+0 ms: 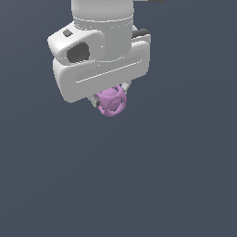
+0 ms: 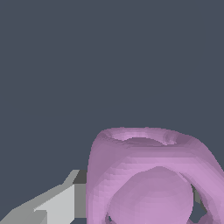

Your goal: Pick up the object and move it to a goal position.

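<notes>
Under the white hand: the pink-purple knobbly lump sits between the fingertips, directly below the palm, with only flat grey showing around it.
Lump surface: rounded ribs, ring-like ridges and open hollows, seen close in the wrist view.
Hand: pinching the lump, one grey finger pad pressed against its side.
Slip risk: I judge the hold shallow, since the pads meet curved ridges rather than flat faces; a quick swing could roll the lump out.
Twist risk: a pad resting on a hollow's rim could let the lump turn in the hold.
Second finger: barely visible behind the lump.
Goal position: no marker in either view.
Worktop: no edge or shadow, so height above it cannot be told.
</notes>
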